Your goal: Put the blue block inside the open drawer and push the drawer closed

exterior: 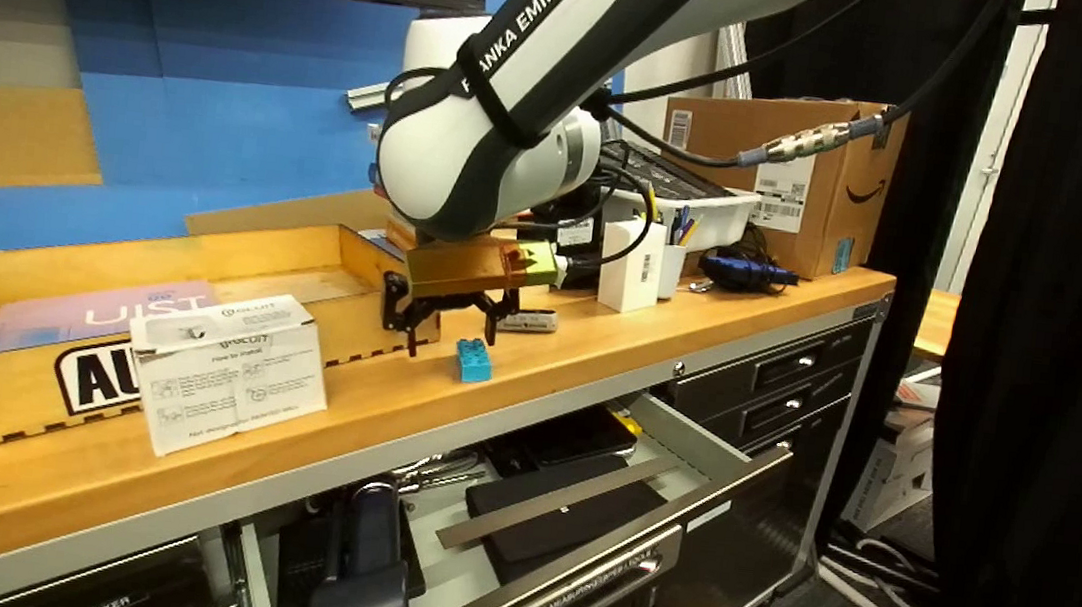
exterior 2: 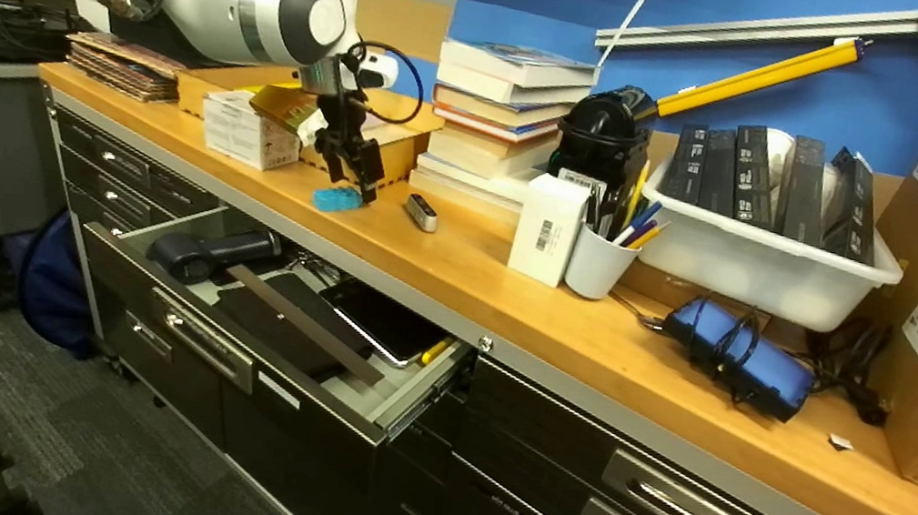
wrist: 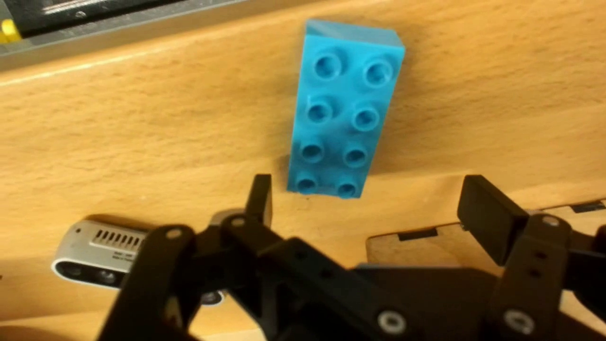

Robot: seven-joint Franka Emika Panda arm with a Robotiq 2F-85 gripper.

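Gripper (exterior: 451,341) hangs near the blue block (exterior: 475,361) in an exterior view, and you have its jaws spread wide apart. The blue block rests on the wooden countertop (exterior: 597,345); below it your drawer (exterior: 702,446) stands pulled out, with a long flat strip (exterior: 560,502) and a dark handheld device (exterior: 376,538) lying inside. To the left of the blue block in that picture you see a white printed carton (exterior: 231,387). In an exterior view a small silver device (exterior 2: 421,213) lies just to the right of the blue block, a stack of books (exterior 2: 491,115) stands behind and right of it, and a pale cup (exterior 2: 596,265) of pens farther right. In the wrist view you look down on the blue block's studded top; its lower end in the picture lies between your fingertips (wrist: 490,215), closer to the left-hand one, and the wooden countertop shows on both sides of it.
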